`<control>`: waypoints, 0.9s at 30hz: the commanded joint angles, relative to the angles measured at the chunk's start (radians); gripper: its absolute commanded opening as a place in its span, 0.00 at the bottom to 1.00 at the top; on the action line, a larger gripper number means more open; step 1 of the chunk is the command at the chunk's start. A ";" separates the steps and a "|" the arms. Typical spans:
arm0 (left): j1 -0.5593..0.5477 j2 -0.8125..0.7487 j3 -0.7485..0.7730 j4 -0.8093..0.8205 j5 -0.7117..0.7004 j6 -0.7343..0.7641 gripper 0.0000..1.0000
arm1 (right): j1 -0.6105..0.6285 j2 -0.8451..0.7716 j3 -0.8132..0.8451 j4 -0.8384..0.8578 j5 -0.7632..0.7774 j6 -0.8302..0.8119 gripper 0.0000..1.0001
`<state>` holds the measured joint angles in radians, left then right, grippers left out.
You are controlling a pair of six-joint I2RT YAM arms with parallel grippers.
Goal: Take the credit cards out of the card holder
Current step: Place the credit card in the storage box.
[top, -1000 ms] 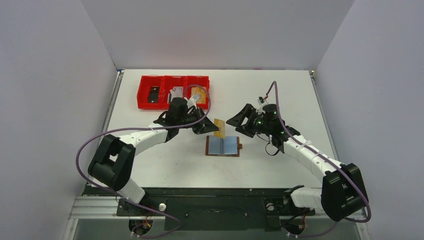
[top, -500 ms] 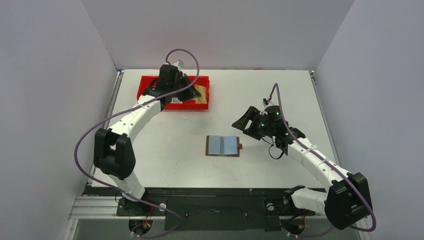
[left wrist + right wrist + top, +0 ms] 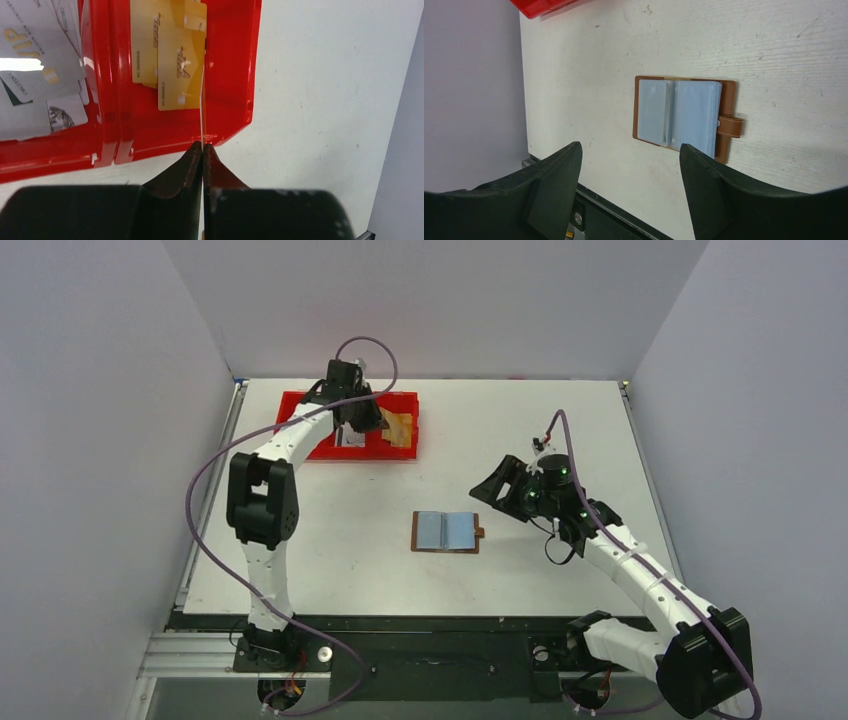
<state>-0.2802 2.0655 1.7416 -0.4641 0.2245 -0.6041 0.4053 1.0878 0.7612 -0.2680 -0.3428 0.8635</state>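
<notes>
The brown card holder lies open on the table, its grey-blue pockets up and strap tab to the right; it also shows in the right wrist view. My left gripper is over the right compartment of the red tray. In the left wrist view it is shut on a thin credit card seen edge-on above the gold cards lying there. My right gripper is open and empty, to the right of the holder, with its fingers above the table.
The red tray's middle compartment holds several silver-grey cards; its left compartment holds a dark item. Grey walls close in the table on three sides. The table's near edge and a metal rail show in the right wrist view.
My left arm carried an orange-toned card from above the card holder back to the red tray's right compartment. My right gripper drew back a little to the right, still open.
</notes>
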 commanded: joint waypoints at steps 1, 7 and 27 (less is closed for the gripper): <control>0.010 0.075 0.130 0.008 0.038 0.042 0.00 | -0.009 -0.039 0.006 -0.013 0.037 -0.021 0.67; 0.012 0.193 0.258 -0.037 0.050 0.046 0.00 | -0.011 -0.055 0.002 -0.028 0.059 -0.024 0.67; 0.012 0.281 0.456 -0.165 0.044 0.106 0.43 | -0.010 -0.046 -0.002 -0.038 0.071 -0.022 0.67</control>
<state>-0.2729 2.3756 2.1437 -0.6094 0.2691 -0.5343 0.3996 1.0580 0.7574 -0.3168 -0.2935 0.8486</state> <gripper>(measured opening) 0.409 0.673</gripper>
